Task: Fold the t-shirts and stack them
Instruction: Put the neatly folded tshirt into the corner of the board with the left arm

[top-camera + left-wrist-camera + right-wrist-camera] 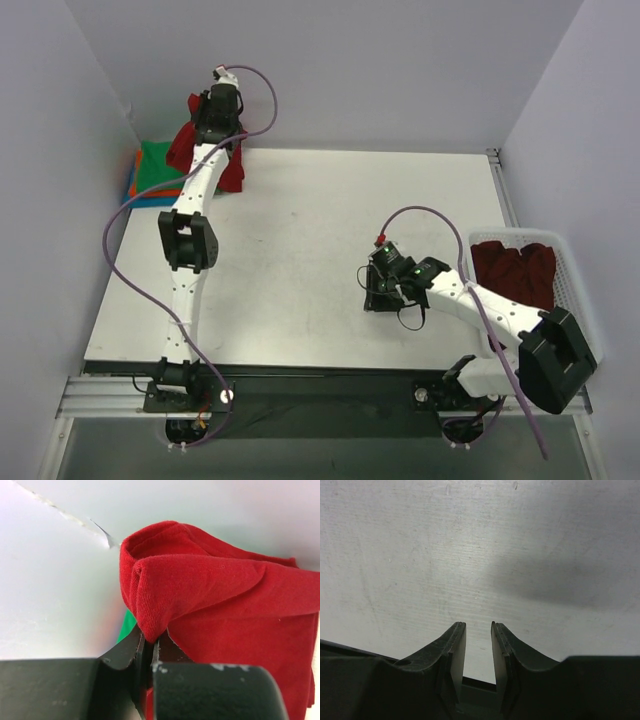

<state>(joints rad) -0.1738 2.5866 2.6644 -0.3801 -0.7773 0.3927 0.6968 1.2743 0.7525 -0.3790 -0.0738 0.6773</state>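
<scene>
Clamping hard on a fold of the red t-shirt (225, 600), the left pincer (150, 642) hangs it over the folded stack (150, 172) at the far-left corner of the desk (330, 220), probably to lay it on top. The right pincer (478, 630) is parted and empty. The wrist view shows the bite; only overhead shows a dark shirt (515, 272) waiting in the basket (578, 270).

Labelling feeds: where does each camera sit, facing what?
Top external: above, behind the bases, looking down at table; both arms show.
Left wrist: on that arm, facing left end effector shut on the red t-shirt.
Right wrist: on that arm, facing table past open right end effector.
Shared: top and left wrist see that t-shirt.
</scene>
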